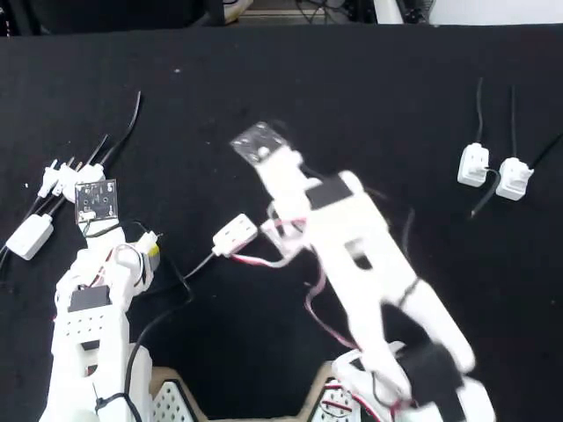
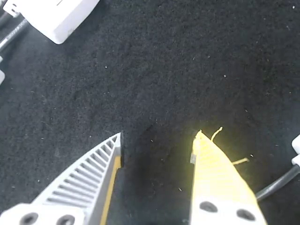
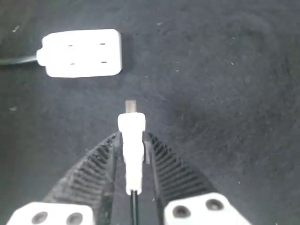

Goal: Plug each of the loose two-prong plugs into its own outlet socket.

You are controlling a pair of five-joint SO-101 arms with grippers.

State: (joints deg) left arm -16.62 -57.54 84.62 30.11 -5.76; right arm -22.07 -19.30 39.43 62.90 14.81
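My right gripper point(image 3: 132, 138) is shut on a white two-prong plug point(image 3: 131, 125), with the prongs sticking out past the fingertips and the black cord running back between the fingers. A white outlet socket point(image 3: 80, 52) with two pairs of slots lies flat a short way ahead of the prongs, apart from them. The same socket point(image 1: 235, 234) lies just left of the right arm point(image 1: 352, 237). My left gripper point(image 2: 158, 136) stands open over bare black cloth, nothing between its fingers. Two more white outlet sockets lie at the right.
A bundle of white plugs with black cords point(image 1: 62, 180) and a white block point(image 1: 31, 236) lie at the far left beside the left arm point(image 1: 88, 308). That block's corner point(image 2: 56, 16) is seen from the left wrist. The black cloth point(image 1: 369, 97) covers the table.
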